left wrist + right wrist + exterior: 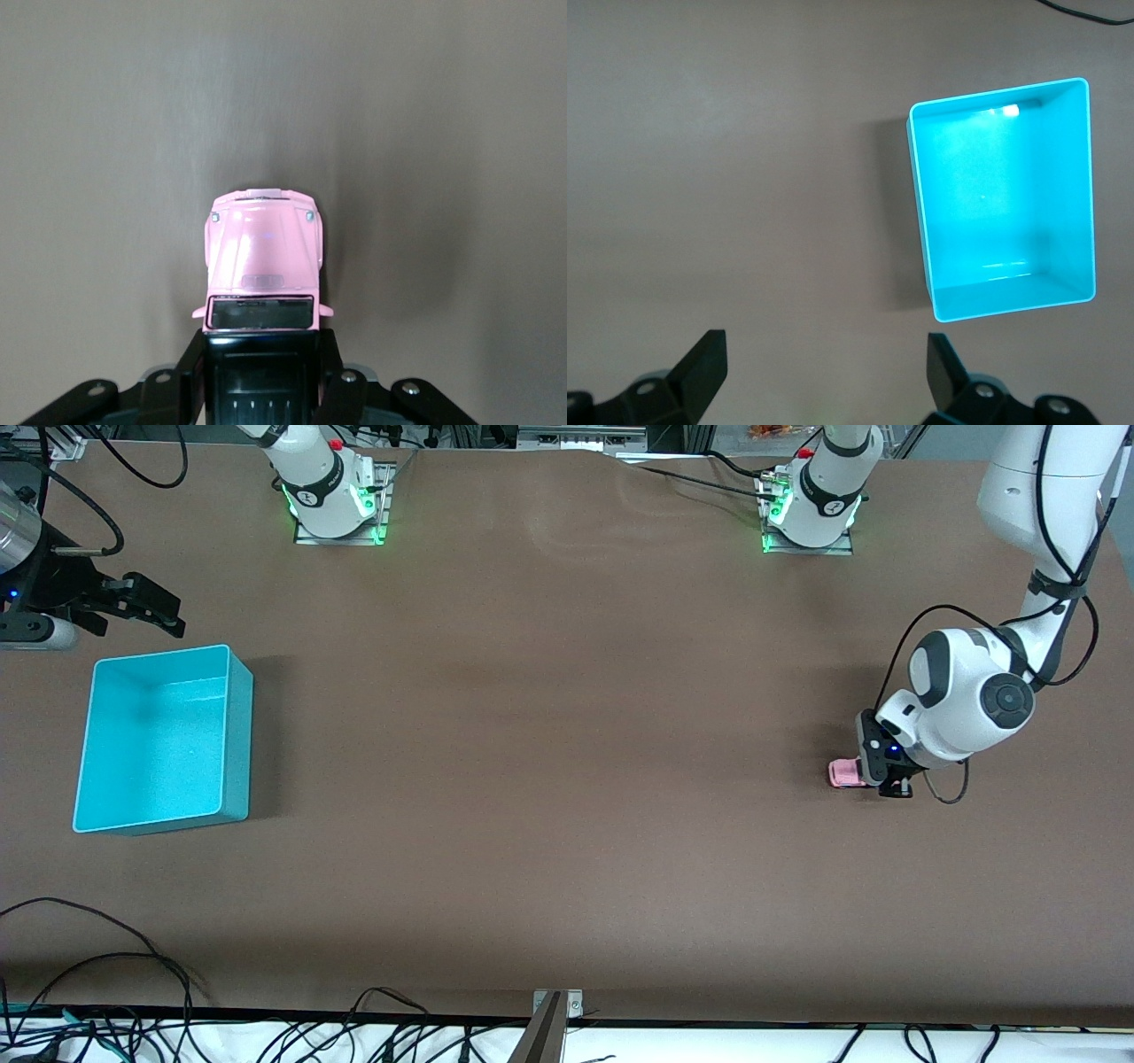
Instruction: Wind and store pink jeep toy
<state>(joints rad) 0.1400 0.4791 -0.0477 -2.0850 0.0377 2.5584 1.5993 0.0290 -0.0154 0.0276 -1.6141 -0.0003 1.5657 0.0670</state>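
We saw our right gripper (146, 607) hanging wide open and empty above the table (549, 779), just past the teal bin (159, 740) at the right arm's end. At the left arm's end, our left gripper (886, 775) was down on the table, its fingers (190, 367) clamped against the black rear of the pink jeep toy (844, 772).
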